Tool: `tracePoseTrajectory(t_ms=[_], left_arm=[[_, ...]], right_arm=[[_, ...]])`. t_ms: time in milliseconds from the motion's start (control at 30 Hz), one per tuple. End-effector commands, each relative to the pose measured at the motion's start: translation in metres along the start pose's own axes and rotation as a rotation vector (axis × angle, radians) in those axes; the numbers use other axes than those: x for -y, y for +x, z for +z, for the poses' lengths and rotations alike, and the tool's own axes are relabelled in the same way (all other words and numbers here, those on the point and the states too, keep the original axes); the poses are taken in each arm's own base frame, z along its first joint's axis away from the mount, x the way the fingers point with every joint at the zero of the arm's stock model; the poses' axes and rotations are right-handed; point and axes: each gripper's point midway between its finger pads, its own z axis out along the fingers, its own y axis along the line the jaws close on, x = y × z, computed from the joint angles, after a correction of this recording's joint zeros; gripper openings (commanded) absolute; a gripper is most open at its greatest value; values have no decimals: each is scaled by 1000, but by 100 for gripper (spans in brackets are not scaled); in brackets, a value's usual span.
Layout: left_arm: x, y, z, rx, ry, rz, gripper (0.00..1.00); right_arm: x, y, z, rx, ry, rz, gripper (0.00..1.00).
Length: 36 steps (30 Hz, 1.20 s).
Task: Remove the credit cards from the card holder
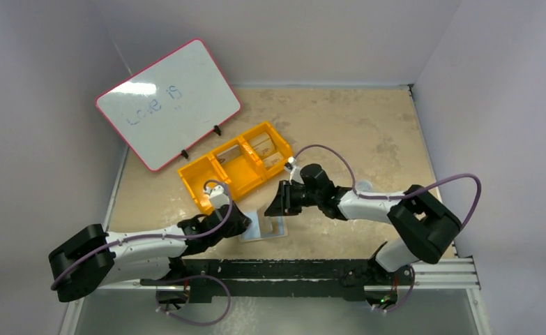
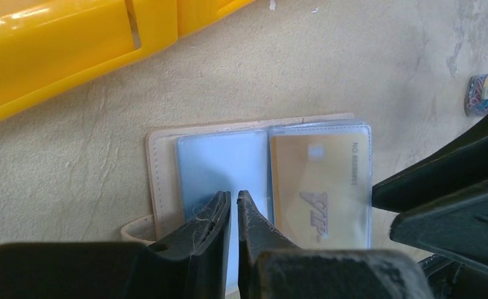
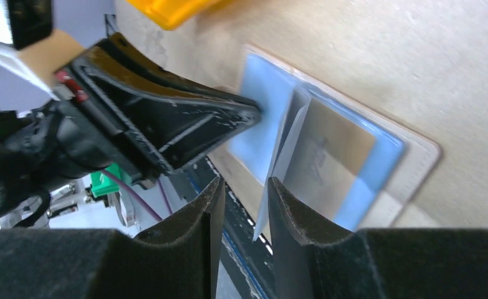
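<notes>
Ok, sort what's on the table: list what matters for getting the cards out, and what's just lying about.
For the job:
- card holder, lying open
- tan card, in one of its panels
- left gripper, tips on the blue panel
- right gripper, jaws around a raised flap

Lying about:
- yellow bin
- whiteboard

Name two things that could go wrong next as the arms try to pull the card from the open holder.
1. The right gripper appears to straddle a lifted clear sleeve edge rather than the tan card. Closing may pinch only plastic and drag the card holder up.
2. The left gripper, nearly shut, pins just the left panel with its tips. A pull could make the holder slide or fold.
</notes>
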Motion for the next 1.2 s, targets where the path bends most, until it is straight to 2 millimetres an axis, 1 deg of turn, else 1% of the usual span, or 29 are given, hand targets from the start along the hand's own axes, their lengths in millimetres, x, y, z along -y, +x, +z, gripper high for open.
tracePoseTrajectory(t_ms=[0,67,300,400,467,533,633,667,733,867,967,1033,1167], left_arm=[[-2,0,-1,9,4,-9,8],[-3,-3,-3,24,0,-17,7],[-7,-18,-13,83,-15,-34,7],[-5,-21,-15,92,-6,-37,7],[-4,-22,-16,93,-4,-36,7],[-3,-23,-16,97,-4,-36,7],[-2,-25,-17,100,-13,-29,7],[-2,-26,-17,102,-12,-28,7],[-1,-28,-19,105,-14,-26,7],[-3,-36,-25,126,-35,-19,9],[-5,-43,-31,148,-48,-17,10],[-4,-45,-34,155,-42,-21,11],[-6,-44,-35,154,-47,-20,11]], right_arm=[[-38,-18,-1,27,-135,-59,35],[-35,-19,5,17,-124,-57,35],[-41,-23,22,-21,-131,-83,35],[-23,-25,27,-20,-12,-77,34],[-19,-25,26,-11,8,-82,33],[-23,-24,26,-12,2,-94,33],[-24,-19,34,-41,16,-119,27],[-23,-18,37,-46,33,-121,28],[-28,-12,43,-64,35,-146,31],[-38,-11,47,-59,40,-185,35],[-31,-15,46,-52,90,-177,34],[-23,-14,48,-54,129,-168,32],[-5,-14,47,-49,213,-164,30]])
